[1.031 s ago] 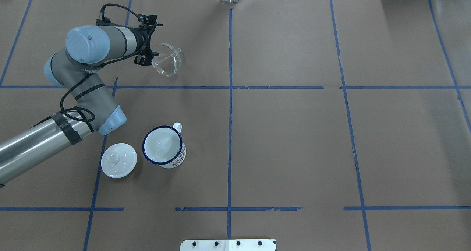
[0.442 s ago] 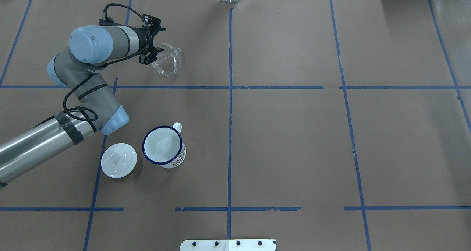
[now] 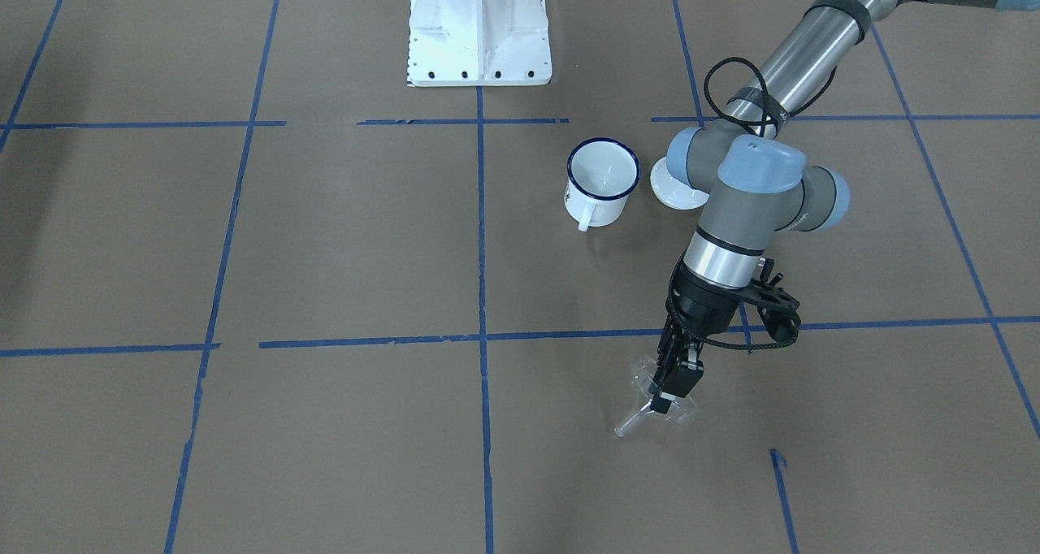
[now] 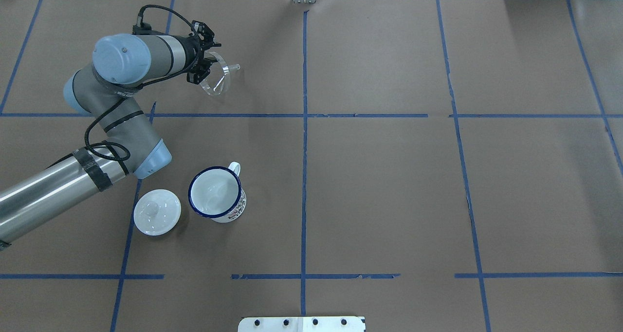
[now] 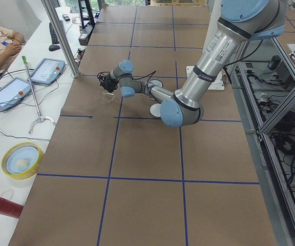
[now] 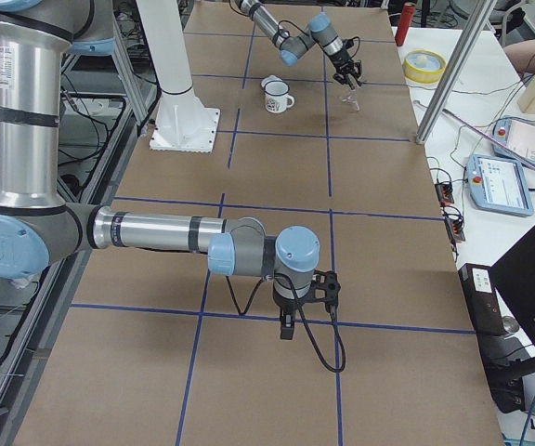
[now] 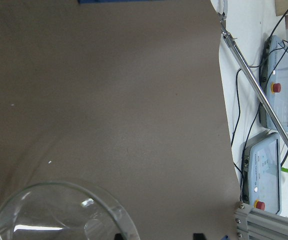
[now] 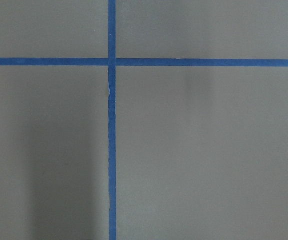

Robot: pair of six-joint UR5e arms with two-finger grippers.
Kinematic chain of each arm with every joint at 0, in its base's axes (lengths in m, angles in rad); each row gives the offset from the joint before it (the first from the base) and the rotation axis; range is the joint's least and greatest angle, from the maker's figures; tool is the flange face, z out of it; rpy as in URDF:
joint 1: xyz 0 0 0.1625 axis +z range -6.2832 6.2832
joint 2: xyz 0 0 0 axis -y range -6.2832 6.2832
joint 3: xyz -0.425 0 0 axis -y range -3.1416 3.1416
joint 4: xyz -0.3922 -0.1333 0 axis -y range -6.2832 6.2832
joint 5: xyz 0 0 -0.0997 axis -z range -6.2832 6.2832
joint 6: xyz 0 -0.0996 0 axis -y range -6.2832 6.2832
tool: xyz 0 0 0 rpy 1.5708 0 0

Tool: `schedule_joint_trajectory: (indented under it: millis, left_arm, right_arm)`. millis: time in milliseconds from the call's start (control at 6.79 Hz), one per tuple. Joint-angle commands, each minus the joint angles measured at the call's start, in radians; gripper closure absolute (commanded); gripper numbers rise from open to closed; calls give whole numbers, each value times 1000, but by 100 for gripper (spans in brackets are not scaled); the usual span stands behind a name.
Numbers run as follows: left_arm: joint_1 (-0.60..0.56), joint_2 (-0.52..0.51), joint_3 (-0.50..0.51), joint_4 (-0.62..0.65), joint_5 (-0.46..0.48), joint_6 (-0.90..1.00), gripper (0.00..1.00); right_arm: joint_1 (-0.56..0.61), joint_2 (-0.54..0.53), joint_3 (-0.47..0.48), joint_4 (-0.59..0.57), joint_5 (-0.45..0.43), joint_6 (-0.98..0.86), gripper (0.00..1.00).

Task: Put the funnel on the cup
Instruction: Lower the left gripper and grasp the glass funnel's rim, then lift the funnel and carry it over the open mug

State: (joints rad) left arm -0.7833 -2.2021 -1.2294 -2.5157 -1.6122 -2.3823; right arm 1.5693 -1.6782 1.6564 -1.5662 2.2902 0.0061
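Note:
The clear funnel (image 4: 217,79) is at the far left of the table, tilted, with its spout pointing right. My left gripper (image 4: 204,70) is closing on its rim; the front-facing view shows the fingers (image 3: 673,379) at the rim with the spout (image 3: 630,426) low near the paper. The funnel's rim fills the bottom of the left wrist view (image 7: 59,215). The white cup (image 4: 216,193) with a dark blue rim stands upright nearer my base, handle toward the far side. My right gripper (image 6: 286,333) shows only in the exterior right view; it is open.
A round white knobbed lid (image 4: 156,212) lies just left of the cup. My left forearm (image 4: 58,191) crosses the near left of the table. A white base plate (image 4: 302,323) sits at the near edge. Blue tape lines grid the brown paper.
The left gripper has barely moved and is closing onto the funnel's rim. The funnel has tipped from lying flatter to a steeper tilt. Cup and lid have not moved.

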Motion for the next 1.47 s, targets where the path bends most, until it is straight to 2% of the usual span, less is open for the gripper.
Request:
schedule_joint_trajectory:
  millis: [0,295,589,736,884,1031,1178,1326]
  left_arm:
    - [2,-1,-1,0,0,3,100]
    - [-1,-1,-15,0,0,5,100]
    - [-22,-1,-102,35,-9,11,100]
    - [-22,1,-181,172,-12,12,100]
    - [-22,8,-291,313,-64,24,100]
    - [-21,7,-409,504,-133,105,100]
    - [-19,1,-533,720,-138,186,100]
    - [-16,-2,-618,915,-206,231,100]
  right_arm:
    - [0,0,0,0,0,0,0]
    - [0,0,0,0,0,0,0]
    - [0,0,0,0,0,0,0]
    - [0,0,0,0,0,0,0]
    - [0,0,0,0,0,0,0]
    - [0,0,0,0,0,0,0]
    - [0,0,0,0,0,0,0]
    - [0,0,0,0,0,0,0]
